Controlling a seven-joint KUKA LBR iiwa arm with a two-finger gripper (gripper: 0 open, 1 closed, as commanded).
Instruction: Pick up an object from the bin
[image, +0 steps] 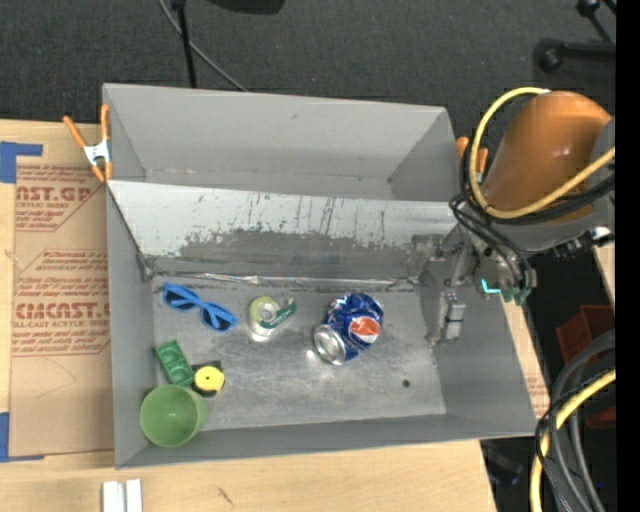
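Hovering at centre right, the gripper (447, 322) has a crushed blue can (350, 327) to its left, seemingly lying diagonally. Open or closed, I cannot tell.

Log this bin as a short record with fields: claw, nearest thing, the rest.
bin: grey metal bin
claw: claw on the right side, by the right wall
nearest thing: crushed blue can, left of it, apart
middle: pale green roll; blue sunglasses
front left corner: green cup, yellow disc, green block
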